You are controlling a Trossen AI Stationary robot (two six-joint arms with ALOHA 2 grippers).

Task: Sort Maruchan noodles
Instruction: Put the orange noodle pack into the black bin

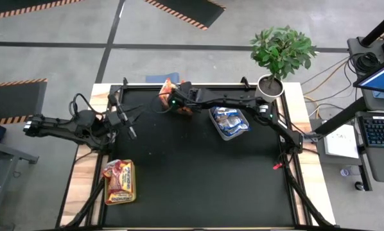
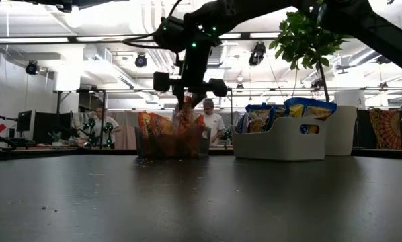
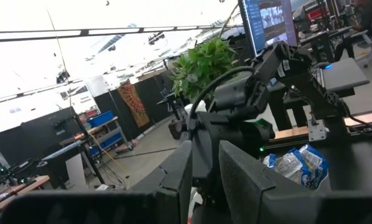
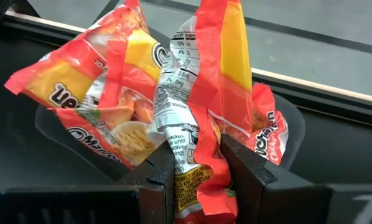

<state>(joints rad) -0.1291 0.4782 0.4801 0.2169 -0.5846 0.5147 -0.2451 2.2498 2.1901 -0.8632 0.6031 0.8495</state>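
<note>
Orange crinkled plastic, high view: an orange Maruchan packet is held by the right claw directly over the bin of orange packets at the far edge of the black worktop, left of centre. The right arm is stretched across from the right side. A grey bin of blue-and-yellow packets is set just to the right of the orange bin; a yellow-green bin of red packets is placed near the front left corner, well apart. The left claw is parked at the left edge, idle; its state cannot be told here. A potted plant is stood at the far right corner.

Low view: the packet is seen hanging upright from the claw, long axis vertical, its lower end level with the packets already in the orange bin. The grey bin is beside it.

Left wrist view: the left claw's dark fingers are seen narrowly parted, holding nothing.

Right wrist view: the fingers are clamped on the packet's crumpled end; the bin lies straight beneath. Judged relation: the receiving bin is directly below the claw, so release alone would seem to suffice; the tall, upright packet may lean on its neighbours rather than lie flat.
</note>
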